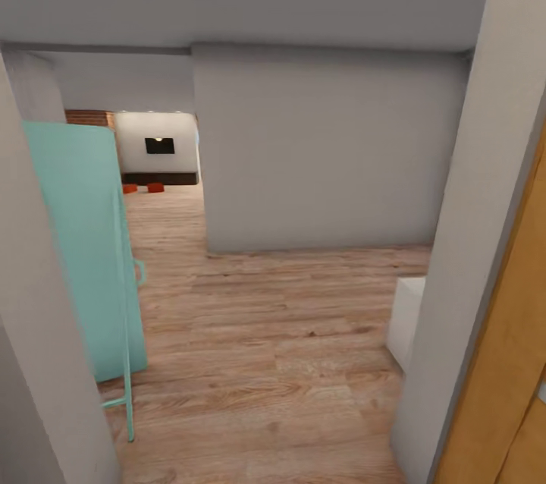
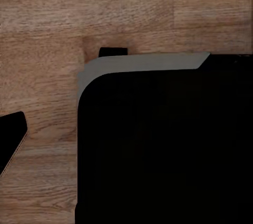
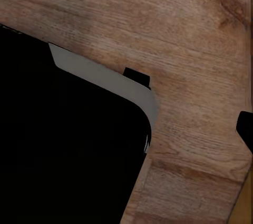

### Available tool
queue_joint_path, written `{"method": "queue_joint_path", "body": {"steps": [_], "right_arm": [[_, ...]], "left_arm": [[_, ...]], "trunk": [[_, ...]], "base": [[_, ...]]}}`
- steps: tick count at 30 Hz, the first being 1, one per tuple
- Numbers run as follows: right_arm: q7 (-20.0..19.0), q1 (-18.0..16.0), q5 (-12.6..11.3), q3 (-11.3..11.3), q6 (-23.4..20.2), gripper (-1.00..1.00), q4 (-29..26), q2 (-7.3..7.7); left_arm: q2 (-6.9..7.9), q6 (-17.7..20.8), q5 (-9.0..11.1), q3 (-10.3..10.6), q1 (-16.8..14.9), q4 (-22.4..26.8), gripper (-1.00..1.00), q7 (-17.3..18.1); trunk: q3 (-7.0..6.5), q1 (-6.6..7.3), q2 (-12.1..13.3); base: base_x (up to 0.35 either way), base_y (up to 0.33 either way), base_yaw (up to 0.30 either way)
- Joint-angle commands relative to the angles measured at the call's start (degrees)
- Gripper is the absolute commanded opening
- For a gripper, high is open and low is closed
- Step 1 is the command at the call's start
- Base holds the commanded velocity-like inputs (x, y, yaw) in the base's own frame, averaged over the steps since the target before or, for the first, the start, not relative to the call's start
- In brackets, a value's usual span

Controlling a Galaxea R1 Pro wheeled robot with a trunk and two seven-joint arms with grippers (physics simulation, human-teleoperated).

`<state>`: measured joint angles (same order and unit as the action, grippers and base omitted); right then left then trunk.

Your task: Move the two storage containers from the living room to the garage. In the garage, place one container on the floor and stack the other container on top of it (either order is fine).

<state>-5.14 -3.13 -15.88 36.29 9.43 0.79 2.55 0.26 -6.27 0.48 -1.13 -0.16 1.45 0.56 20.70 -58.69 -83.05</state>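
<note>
Both wrist cams look down at wood plank flooring [image 2: 42, 18] past the robot's black base [image 2: 163, 150]; dark finger tips poke in at frame edges, can't tell if either claw is apart or together. Two storage containers [image 1: 142, 187], small orange-red boxes, sit far off at 11 o'clock on the living room floor under a black TV [image 1: 159, 146]; long axis unreadable. Teal freestanding panel at 9 o'clock, grey wall [image 1: 326, 150] ahead.

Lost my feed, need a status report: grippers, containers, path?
Grippers: state can't be told. Two storage containers far down the hall, on the wood floor below the TV. Teal freestanding panel narrows the left side.
</note>
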Motion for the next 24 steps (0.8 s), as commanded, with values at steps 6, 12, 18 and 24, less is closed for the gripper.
{"method": "queue_joint_path", "body": {"steps": [6,12,18,24], "right_arm": [[-0.3,0.0,-0.6,0.4,0.2,1.0,0.1,0.0],[-0.3,0.0,-0.6,0.4,0.2,1.0,0.1,0.0],[-0.3,0.0,-0.5,0.4,0.3,1.0,0.1,0.23],[-0.3,-0.1,-0.5,0.4,0.2,1.0,0.1,0.34]], "left_arm": [[-0.03,-0.1,0.0,-0.1,0.0,0.0,1.0,0.1],[-0.08,-0.1,0.0,-0.1,0.0,0.0,1.0,0.1],[-0.08,-0.1,0.0,-0.1,0.0,0.0,1.0,0.1],[-0.04,-0.1,0.0,-0.1,0.0,0.0,1.0,0.1]], "trunk": [[0.06,-0.04,0.0],[0.06,-0.04,0.0],[0.06,-0.04,0.0],[0.06,-0.04,0.0]], "base": [[0.321,0.0,0.0],[0.321,0.0,0.0],[0.321,0.0,0.0],[0.321,0.0,0.0]]}}
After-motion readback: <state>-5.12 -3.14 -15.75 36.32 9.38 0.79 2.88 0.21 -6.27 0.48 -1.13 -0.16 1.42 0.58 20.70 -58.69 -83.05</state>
